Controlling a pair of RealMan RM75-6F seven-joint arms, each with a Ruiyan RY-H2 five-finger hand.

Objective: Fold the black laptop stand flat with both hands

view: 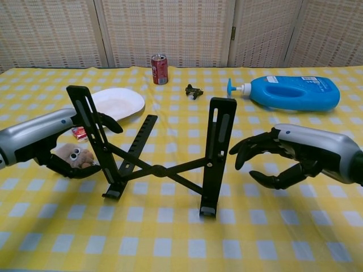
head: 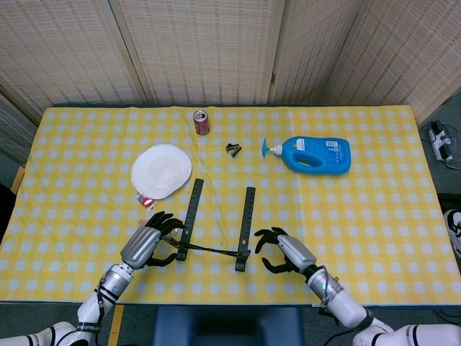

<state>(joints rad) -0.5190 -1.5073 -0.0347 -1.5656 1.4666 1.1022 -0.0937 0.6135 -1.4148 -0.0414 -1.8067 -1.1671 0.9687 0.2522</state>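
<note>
Black laptop stand (view: 161,150) still unfolded, just in front of the paper plate (view: 116,102). Left hand (view: 54,141) curled around its left upright; right hand (view: 283,158) spread, empty, just beside the right upright. Grip both uprights, then press inward evenly.

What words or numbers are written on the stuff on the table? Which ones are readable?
Nothing here can be read clearly.
White label on the blue detergent bottle: print is there, too small and blurred to read.
Red soda can: markings too blurred to read.
Small red packet beside the white paper plate: too small to read.
Black laptop stand: no text visible.
</note>
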